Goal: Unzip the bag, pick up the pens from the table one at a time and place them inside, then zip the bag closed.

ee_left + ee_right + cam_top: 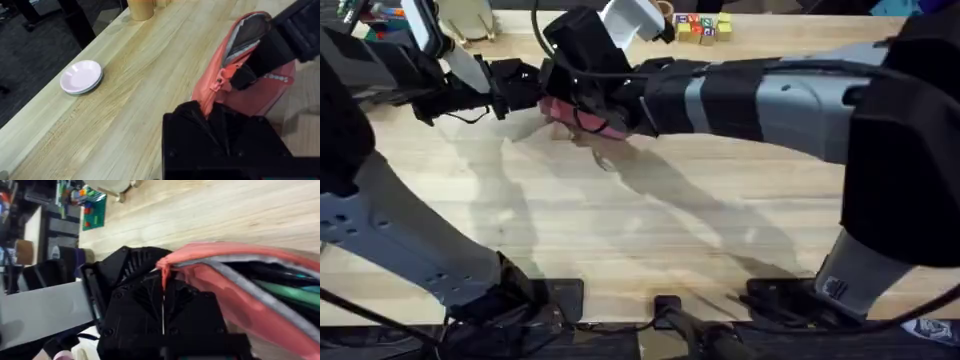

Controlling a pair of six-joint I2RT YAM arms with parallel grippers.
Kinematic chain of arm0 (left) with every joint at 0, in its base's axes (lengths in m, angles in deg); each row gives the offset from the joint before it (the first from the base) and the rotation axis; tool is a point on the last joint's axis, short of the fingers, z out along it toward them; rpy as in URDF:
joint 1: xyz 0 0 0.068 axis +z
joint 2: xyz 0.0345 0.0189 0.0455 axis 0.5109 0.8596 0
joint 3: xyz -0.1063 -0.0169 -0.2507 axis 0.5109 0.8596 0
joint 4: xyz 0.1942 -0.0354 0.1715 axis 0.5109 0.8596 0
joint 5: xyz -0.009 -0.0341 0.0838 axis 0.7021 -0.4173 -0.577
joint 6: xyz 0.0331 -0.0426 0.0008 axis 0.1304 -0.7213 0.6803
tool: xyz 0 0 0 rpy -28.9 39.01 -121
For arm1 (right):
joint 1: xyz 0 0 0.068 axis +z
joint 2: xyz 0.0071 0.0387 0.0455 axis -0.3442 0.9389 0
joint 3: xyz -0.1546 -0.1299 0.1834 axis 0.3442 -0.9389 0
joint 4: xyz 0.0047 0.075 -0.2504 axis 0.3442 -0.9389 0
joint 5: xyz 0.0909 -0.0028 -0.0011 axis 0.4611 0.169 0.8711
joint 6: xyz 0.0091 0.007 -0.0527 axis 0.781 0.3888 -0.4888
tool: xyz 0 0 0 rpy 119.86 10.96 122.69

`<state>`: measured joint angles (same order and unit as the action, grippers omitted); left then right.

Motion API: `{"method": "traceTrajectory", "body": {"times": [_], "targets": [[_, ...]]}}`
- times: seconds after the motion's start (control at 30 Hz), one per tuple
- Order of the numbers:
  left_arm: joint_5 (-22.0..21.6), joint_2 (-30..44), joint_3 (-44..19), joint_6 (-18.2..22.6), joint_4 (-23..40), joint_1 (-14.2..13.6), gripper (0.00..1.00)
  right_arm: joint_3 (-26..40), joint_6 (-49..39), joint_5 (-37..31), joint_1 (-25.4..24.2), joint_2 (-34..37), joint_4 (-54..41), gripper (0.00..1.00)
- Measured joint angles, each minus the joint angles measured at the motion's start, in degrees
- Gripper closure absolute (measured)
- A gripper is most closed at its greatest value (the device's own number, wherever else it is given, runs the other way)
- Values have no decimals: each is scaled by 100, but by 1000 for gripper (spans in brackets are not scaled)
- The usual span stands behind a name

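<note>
The coral-pink bag (pixel 570 113) hangs just over the table (pixel 670 230) at the back left, stretched between both arms. My left gripper (pixel 206 107) is shut on one end of the bag (pixel 250 97). My right gripper (pixel 245 77) comes from the other side, its black fingers closed at the orange zipper pull (pixel 226 73). Past the pull the mouth gapes and grey lining shows. A light-green pen (pixel 287 292) lies inside the bag (pixel 235 292), with dark slim shapes beside it that I cannot identify.
A small pale pink dish (pixel 81 77) sits near the table's far edge, and a wooden cylinder (pixel 141 9) stands farther right. Coloured blocks (pixel 701 28) line the far edge. Bare planks stretch across the table's middle and front.
</note>
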<state>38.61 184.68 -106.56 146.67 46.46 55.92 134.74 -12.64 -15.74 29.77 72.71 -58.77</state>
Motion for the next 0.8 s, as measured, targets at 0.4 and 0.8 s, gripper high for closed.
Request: {"method": "traceTrajectory", "body": {"times": [0.4,0.8], "targets": [[-1,0,0,0,-4,-10,958,0,-44,82,-197,-6,-466,971],[112,0,0,0,-22,-20,958,0,-495,171,-380,-410,-815,971]]}}
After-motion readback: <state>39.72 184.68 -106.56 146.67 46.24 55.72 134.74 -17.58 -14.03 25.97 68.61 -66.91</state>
